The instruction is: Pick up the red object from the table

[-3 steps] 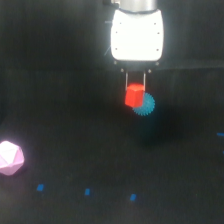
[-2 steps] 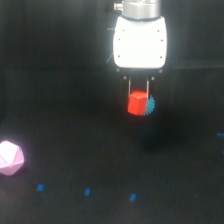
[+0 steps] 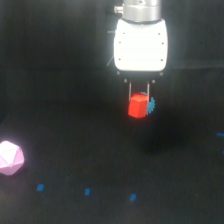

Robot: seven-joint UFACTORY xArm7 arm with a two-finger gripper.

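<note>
In the exterior view, the only one given, the white box-bodied gripper (image 3: 139, 98) with its thin dark fingers is clenched on the small bright red-orange faceted block (image 3: 138, 107), which sits between the fingertips directly under the white housing. Compared with a second ago, the gripper and block have travelled toward the exterior view's right and sit slightly lower in the picture, and the spiky cyan-blue ball (image 3: 151, 104), which earlier showed almost whole beside and below the block, is now mostly hidden behind it, with only a sliver peeking out at the block's right edge. A dim shadow lies on the flat black matte table (image 3: 60, 90) below and to the right of the block, well apart from it, which suggests the block is off the surface. I judge the pick essentially accomplished, with only the hold left to keep. The pale pink polyhedron (image 3: 10, 157) rests unchanged at the far left, near small blue marks (image 3: 87, 191).
</note>
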